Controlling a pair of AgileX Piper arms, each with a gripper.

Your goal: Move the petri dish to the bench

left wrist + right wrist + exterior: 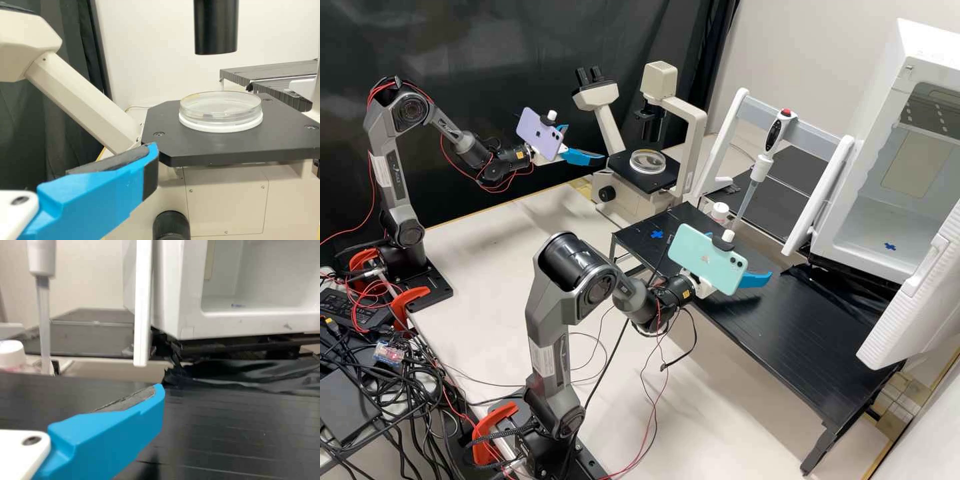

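The right wrist view's edge cuts off the pipette.

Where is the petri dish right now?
In the high view, the petri dish sits on the black stage of the microscope, upper middle, left of the pipette.

Gap: petri dish to condenser | Block: microscope pillar beside | Height unclear

Dish: clear, above a white ring. Stage: black. Microscope: cream; eyepieces black. Left gripper and right gripper: white, with bright blue fingers and dark grey pads. Phones: one lavender, one mint green. Bench: black, faint parallel lines. Tape cross: blue. Pipette button: red. Clamps: orange-red.
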